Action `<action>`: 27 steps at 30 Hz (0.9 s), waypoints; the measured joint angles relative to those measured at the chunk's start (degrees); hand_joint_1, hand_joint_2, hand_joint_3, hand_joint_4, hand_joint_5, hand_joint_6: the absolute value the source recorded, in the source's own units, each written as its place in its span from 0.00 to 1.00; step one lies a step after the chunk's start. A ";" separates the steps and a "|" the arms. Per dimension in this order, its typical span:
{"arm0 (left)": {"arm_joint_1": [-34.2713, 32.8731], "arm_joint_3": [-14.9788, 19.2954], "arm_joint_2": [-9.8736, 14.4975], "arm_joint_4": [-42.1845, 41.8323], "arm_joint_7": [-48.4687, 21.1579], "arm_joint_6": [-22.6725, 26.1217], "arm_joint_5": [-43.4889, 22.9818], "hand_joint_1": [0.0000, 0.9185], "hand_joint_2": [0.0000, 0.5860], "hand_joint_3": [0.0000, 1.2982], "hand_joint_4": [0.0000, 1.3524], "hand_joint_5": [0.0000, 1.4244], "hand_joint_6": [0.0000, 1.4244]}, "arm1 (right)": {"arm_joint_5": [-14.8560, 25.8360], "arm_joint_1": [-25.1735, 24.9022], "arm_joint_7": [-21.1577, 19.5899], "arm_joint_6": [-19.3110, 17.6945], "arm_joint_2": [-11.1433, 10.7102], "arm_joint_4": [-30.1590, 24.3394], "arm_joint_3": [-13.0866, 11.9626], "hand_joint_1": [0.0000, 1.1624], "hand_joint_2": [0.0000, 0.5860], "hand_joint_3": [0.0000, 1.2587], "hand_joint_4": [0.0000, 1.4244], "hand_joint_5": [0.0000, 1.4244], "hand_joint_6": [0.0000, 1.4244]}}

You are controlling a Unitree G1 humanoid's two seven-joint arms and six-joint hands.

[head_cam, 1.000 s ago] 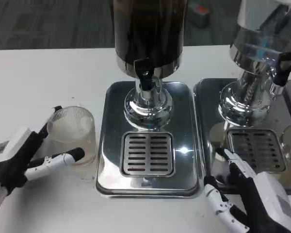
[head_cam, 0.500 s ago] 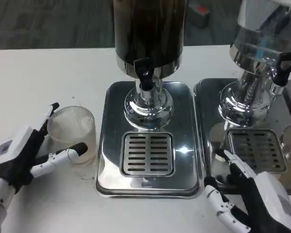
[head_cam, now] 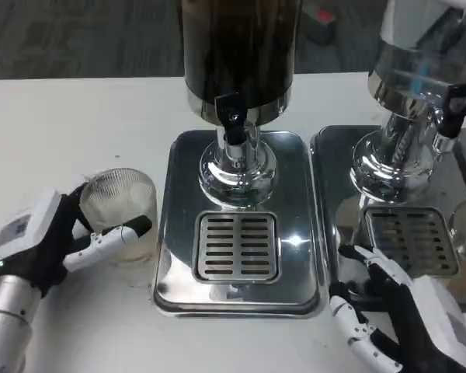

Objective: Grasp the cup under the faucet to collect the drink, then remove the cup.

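Note:
A clear ribbed cup point(head_cam: 119, 208) stands on the white table just left of the steel drip tray point(head_cam: 171, 233). My left hand point(head_cam: 50, 241) wraps it from the left: the thumb point(head_cam: 116, 237) lies across its front and the other fingers reach behind its far side. The black faucet point(head_cam: 231, 116) of the dark drink dispenser point(head_cam: 239, 47) hangs over the slotted grate point(head_cam: 237, 246), which is bare. My right hand point(head_cam: 400, 311) holds nothing, its fingers spread at the front edge of the right-hand tray.
A second dispenser point(head_cam: 419, 93) with a black tap stands at the right on its own steel tray point(head_cam: 338, 194) with a grate. White table surface stretches left of and behind the cup.
My left hand has turned and closed in around the cup, and the cup has shifted slightly right toward the tray. The right hand has barely moved.

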 measured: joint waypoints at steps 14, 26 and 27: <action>-1.86 -3.38 0.03 3.58 4.47 -1.05 1.84 0.12 0.02 0.28 0.27 0.44 0.77 | 1.38 0.73 -0.59 -0.41 0.36 -0.01 -0.53 0.07 0.77 0.17 0.06 0.05 0.16; -2.11 -4.03 -0.36 4.95 7.04 -1.41 1.77 0.17 0.06 0.34 0.38 0.54 0.88 | 2.02 0.75 -0.60 -0.58 0.98 0.04 -0.61 0.08 0.77 0.17 0.06 0.05 0.16; -2.11 -3.92 -0.55 5.20 7.17 -1.69 1.60 0.18 0.06 0.36 0.42 0.57 0.90 | 2.12 0.75 -0.61 -0.58 1.13 0.06 -0.66 0.08 0.77 0.17 0.06 0.05 0.16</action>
